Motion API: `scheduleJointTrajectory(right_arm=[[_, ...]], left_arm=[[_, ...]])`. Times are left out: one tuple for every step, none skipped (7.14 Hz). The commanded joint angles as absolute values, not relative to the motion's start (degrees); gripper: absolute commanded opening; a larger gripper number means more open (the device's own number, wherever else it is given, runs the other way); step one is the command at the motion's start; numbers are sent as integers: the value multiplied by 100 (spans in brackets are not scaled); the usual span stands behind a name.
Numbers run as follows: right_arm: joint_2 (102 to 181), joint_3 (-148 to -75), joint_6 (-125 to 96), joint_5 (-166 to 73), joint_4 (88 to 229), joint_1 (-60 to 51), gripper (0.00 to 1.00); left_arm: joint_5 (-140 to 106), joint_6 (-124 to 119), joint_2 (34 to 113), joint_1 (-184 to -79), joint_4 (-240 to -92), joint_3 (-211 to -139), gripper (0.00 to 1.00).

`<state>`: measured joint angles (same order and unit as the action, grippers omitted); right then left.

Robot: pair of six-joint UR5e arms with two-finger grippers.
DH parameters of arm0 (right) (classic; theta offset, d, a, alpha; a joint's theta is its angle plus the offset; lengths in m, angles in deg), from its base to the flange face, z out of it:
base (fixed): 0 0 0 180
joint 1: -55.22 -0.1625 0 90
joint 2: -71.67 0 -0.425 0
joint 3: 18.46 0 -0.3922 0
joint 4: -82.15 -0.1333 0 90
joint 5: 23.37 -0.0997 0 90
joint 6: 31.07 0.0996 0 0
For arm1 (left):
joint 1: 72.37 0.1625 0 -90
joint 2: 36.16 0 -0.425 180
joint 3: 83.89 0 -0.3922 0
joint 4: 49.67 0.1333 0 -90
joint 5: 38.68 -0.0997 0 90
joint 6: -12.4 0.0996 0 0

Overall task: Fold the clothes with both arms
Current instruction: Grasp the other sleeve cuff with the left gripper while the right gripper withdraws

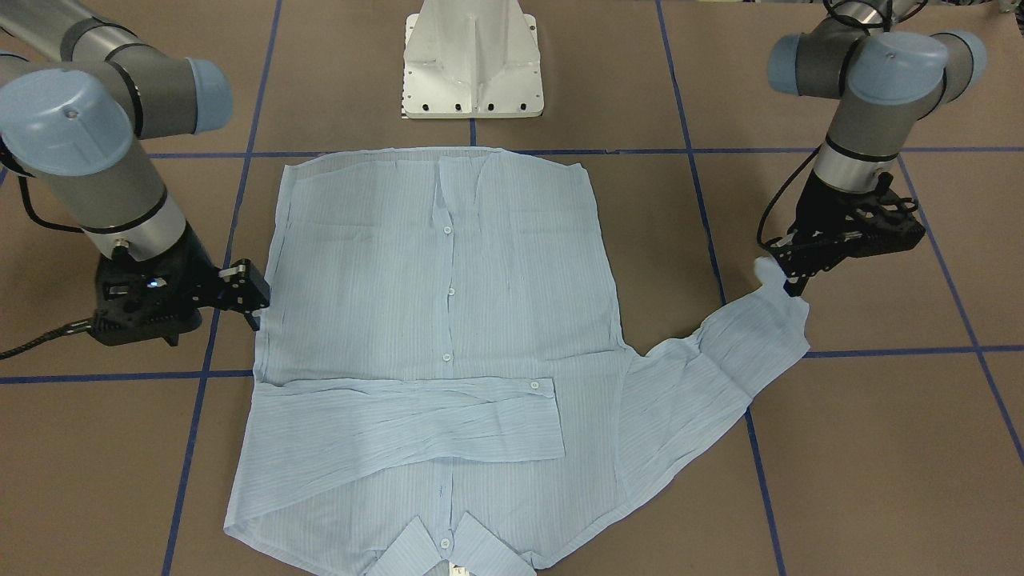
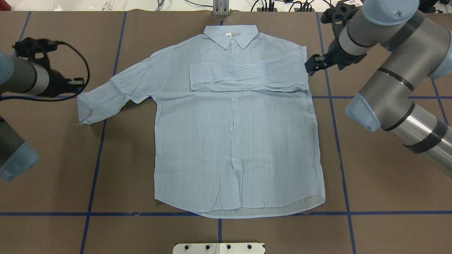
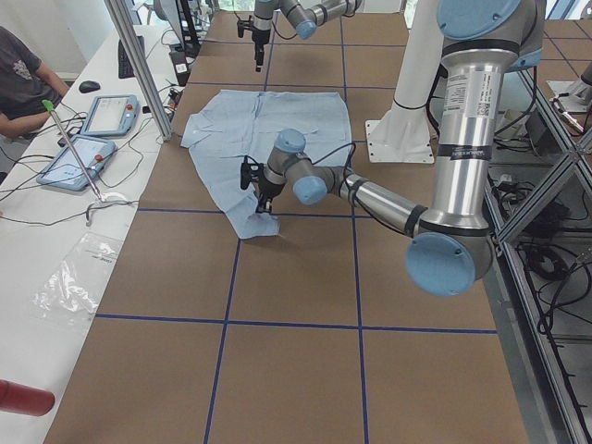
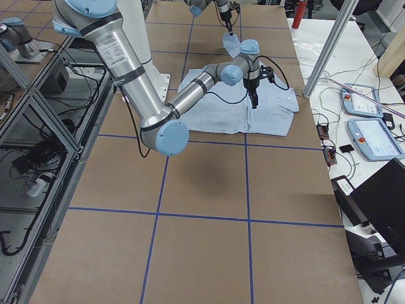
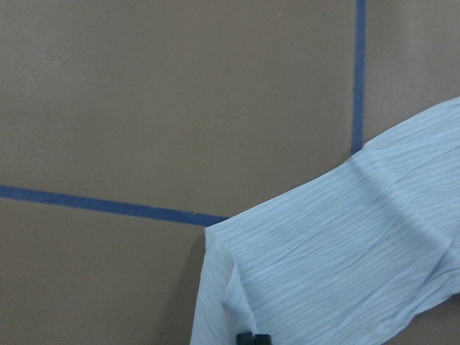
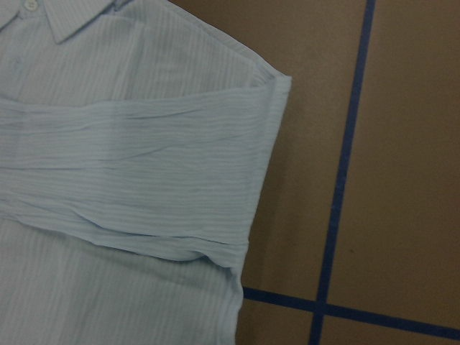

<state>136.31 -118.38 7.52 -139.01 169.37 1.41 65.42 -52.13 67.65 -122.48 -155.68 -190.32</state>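
Shirt [image 2: 233, 141] lies flat and buttoned, front up, in the middle of the desk [image 2: 370, 183], with its collar [image 2: 231, 35] on the side far from the robot's base. The right sleeve [image 2: 247, 76] already lies folded across the chest, so we judge the left sleeve [image 2: 120, 91] to be the step in hand. That sleeve runs outward from the shoulder toward the left arm [image 2: 21, 76], slanting a little toward the robot. Its cuff [image 1: 770, 272] is lifted into that arm's jaws, which look clamped on its edge. The fold, as we read it, needs the cuff carried back along the sleeve's own line, across the chest toward the opposite shoulder. The right arm [image 2: 353, 38] hovers just beside that shoulder's edge. We cannot tell whether its jaws are apart or together.
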Motion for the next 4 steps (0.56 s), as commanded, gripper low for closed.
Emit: scheduleJointTrajectory(right_arm=[[14389,-12094,95,-14332,17039,-286,100],[14627,-12085,-99,-14395,16996,-427,100],[14760,-12085,-266,-14430,16996,-602,100],[14857,-12068,-277,-14648,16996,-717,100]], left_arm=[[6661,-5237,8245,-12413,-14208,-18954,0],[6992,-5298,8658,-12458,-14204,-18770,0],[7196,-5395,9106,-12484,-14248,-18586,0],[7276,-6074,9781,-12458,-14501,-18105,0]])
